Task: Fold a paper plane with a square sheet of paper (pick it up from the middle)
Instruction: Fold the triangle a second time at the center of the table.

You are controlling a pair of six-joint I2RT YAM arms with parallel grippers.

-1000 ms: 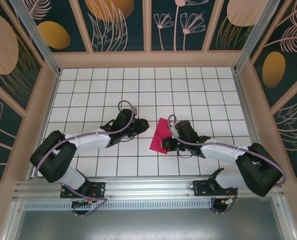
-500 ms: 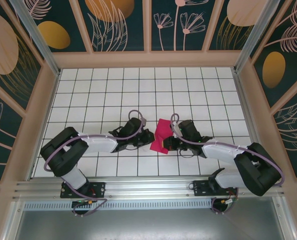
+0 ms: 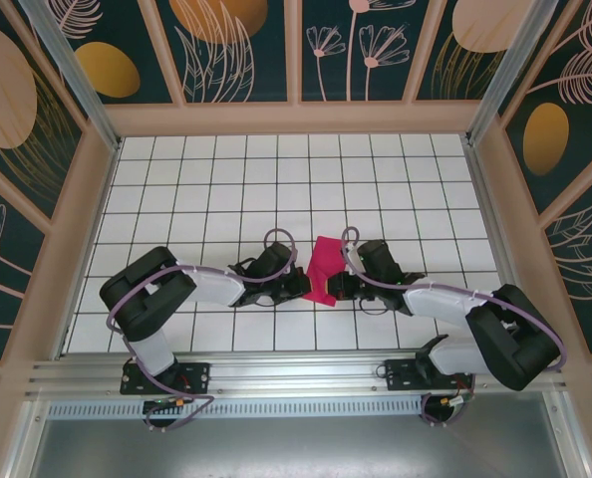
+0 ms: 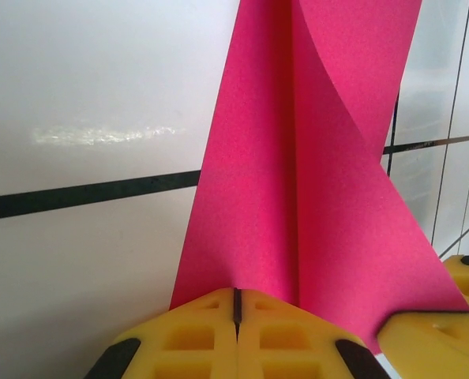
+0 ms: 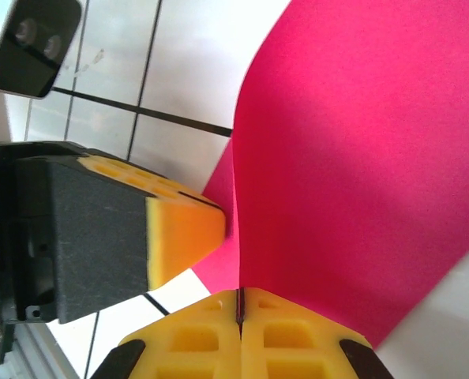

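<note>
Well, from above my two arms meet near the middle of the tiled table (image 3: 206, 189). The square sheet of paper (image 3: 324, 263), magenta and already folded narrower, sits between them. My left gripper (image 3: 303, 287) touches its lower left edge and my right gripper (image 3: 334, 289) its lower right.

At my left wrist the yellow fingers (image 4: 195, 335) are pressed together, and the paper's bottom edge looks nipped in their seam. A loose flap curls across toward the upper right.

At my right wrist the fingers (image 5: 195, 343) are likewise pressed tight on the paper's edge, with the left gripper's yellow pad (image 5: 183, 237) just beside them.

The risk, as I judge it, is that both pinches sit close together on one thin edge. If my arms pull apart or twist unevenly, the sheet could tear or slip free — and the curled flap could set a crooked crease, spoiling the plane's symmetry.
</note>
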